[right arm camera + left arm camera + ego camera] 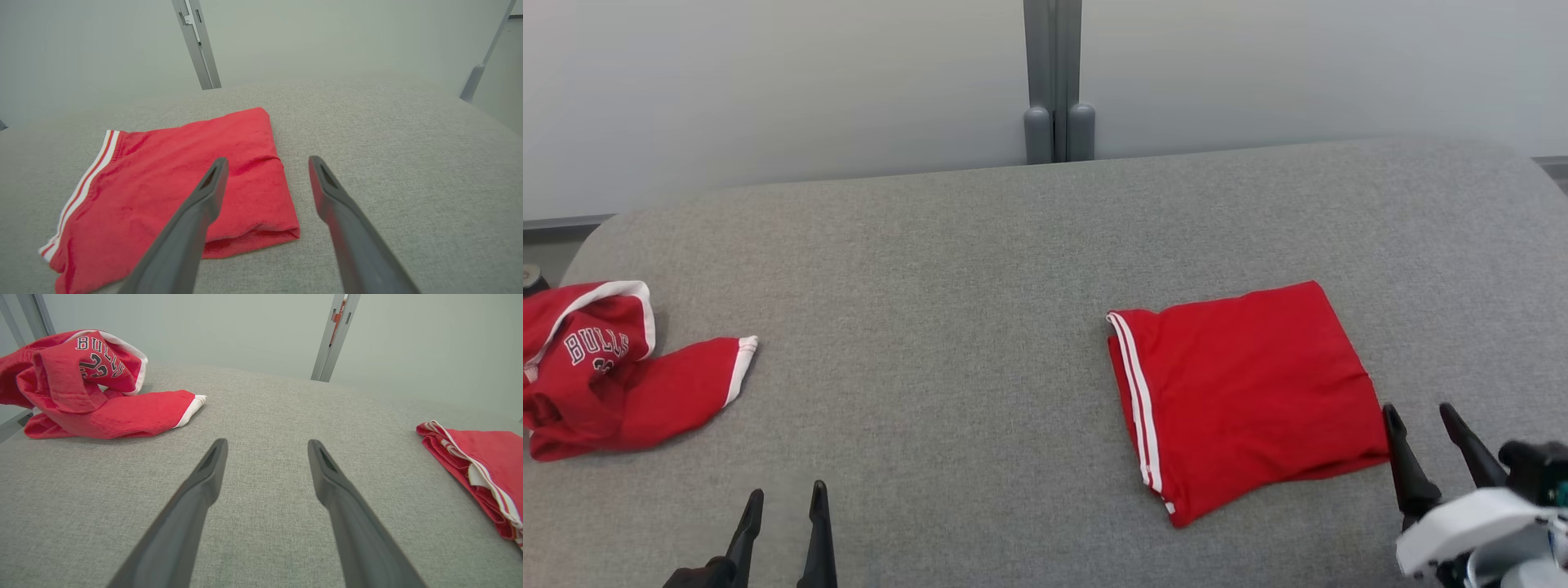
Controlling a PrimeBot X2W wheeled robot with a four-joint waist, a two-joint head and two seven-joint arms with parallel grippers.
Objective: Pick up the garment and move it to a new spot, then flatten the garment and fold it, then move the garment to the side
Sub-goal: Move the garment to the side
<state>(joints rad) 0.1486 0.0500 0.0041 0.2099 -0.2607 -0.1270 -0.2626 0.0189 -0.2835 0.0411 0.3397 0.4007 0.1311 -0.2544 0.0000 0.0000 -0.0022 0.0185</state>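
A folded red garment (1241,384) with white side stripes lies flat on the grey table (980,269), right of centre; it also shows as the garment (179,179) and at the right edge as the garment (478,473). My right gripper (1421,420) stands open just off its near right corner, holding nothing, its fingers (204,192) above the cloth's edge. Low at the front left my left gripper (786,502) is open and empty over bare table, seen as the left gripper (267,447) in its own wrist view.
A crumpled red Bulls jersey (605,367) with white trim lies at the table's left edge, also the jersey (90,384). A grey post (1055,82) rises behind the table's far edge against a pale wall.
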